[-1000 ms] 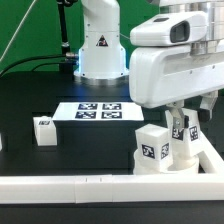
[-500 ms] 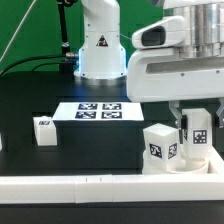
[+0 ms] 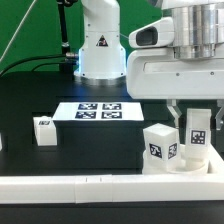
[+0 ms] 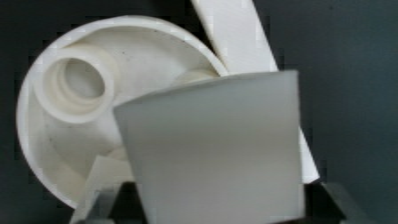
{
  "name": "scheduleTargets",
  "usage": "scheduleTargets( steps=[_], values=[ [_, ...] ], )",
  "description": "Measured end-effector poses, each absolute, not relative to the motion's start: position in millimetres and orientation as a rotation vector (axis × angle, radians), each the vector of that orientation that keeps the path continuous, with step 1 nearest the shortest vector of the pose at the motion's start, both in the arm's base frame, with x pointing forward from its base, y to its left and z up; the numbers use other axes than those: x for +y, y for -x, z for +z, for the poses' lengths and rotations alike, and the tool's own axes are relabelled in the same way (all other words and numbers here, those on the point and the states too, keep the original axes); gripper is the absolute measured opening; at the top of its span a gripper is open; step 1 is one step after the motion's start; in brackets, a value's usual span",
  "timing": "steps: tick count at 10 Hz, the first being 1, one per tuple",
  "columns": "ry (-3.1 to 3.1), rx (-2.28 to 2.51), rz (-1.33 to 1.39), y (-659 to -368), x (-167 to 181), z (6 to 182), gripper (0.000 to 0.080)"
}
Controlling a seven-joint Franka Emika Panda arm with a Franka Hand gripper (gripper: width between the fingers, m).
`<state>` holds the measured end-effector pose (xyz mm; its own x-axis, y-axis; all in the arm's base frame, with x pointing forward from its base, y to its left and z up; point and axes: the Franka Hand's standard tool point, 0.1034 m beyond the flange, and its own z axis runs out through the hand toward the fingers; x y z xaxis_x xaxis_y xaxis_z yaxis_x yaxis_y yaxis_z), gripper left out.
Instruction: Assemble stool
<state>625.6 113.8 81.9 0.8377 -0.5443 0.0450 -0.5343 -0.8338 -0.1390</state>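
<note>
Nearest us runs the long white border wall point(image 3: 60, 186), edging the black table point(image 3: 30, 100). Just behind it, to the exterior view's right of the marker board point(image 3: 100, 110), we see the round white seat point(image 3: 152, 166) lying flat, one tagged leg point(image 3: 160, 148) standing on it. The gripper point(image 3: 197, 128) is clamped on a second leg point(image 3: 198, 140), upright at the seat. A loose leg point(image 3: 43, 130) sits off the board's other side; beyond the board stand the robot base point(image 3: 100, 45) and a green backdrop point(image 3: 25, 30).
</note>
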Motion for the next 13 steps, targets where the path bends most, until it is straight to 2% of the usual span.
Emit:
scheduleTargets(
  steps=[4,10,13],
  values=[
    [2.405,1.697,-0.063,-628.1,111.2,79.9,0.034],
    [2.001,2.073,0.008,-628.0,111.4,79.9,0.034],
    [1.428,2.43,0.085,-631.0,112.5,78.2,0.034]
  ],
)
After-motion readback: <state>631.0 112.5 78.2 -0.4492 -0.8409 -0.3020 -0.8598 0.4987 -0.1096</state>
